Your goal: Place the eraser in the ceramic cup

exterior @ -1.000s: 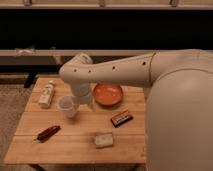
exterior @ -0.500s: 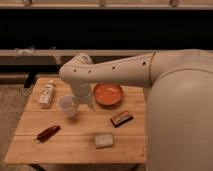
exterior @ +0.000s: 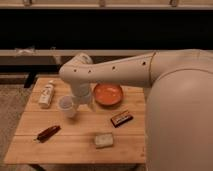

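Note:
The eraser [exterior: 121, 118], a small dark block with lighter edges, lies flat on the wooden table [exterior: 75, 147], right of centre. The ceramic cup [exterior: 67, 106], small and whitish, stands upright on the left half of the table. My arm reaches in from the right and bends down between the cup and the orange bowl. The gripper [exterior: 84, 101] is at the arm's lower end, just right of the cup and well to the left of the eraser. It is largely hidden by the wrist. Nothing shows in it.
A shallow orange bowl [exterior: 108, 93] sits behind the eraser. A white bottle [exterior: 47, 93] lies at the far left. A reddish-brown stick [exterior: 48, 132] lies front left, and a pale beige block [exterior: 104, 140] front centre. My white body fills the right side.

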